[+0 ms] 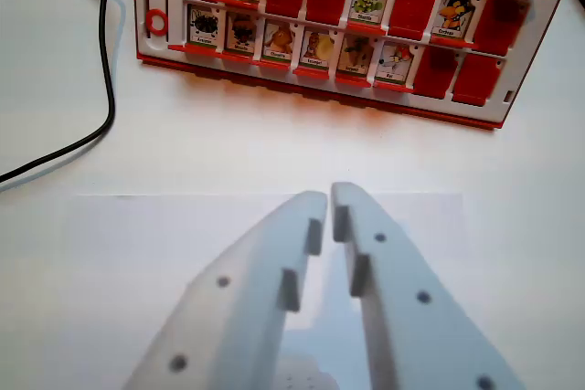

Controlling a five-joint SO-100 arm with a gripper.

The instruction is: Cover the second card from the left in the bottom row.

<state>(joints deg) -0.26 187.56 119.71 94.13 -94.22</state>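
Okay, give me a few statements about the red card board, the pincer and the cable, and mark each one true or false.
1. The pincer is gripping a card. False: it holds nothing and sits short of the board.
2. The bottom row shows six uncovered cards. True.
3. The second card from the left in the bottom row is already covered. False: its picture shows.
4. A black cable lies at the wrist view's left. True.

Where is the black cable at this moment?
The black cable lies on the white table at the wrist view's left edge, curving beside the left side of the red game board, away from the gripper.
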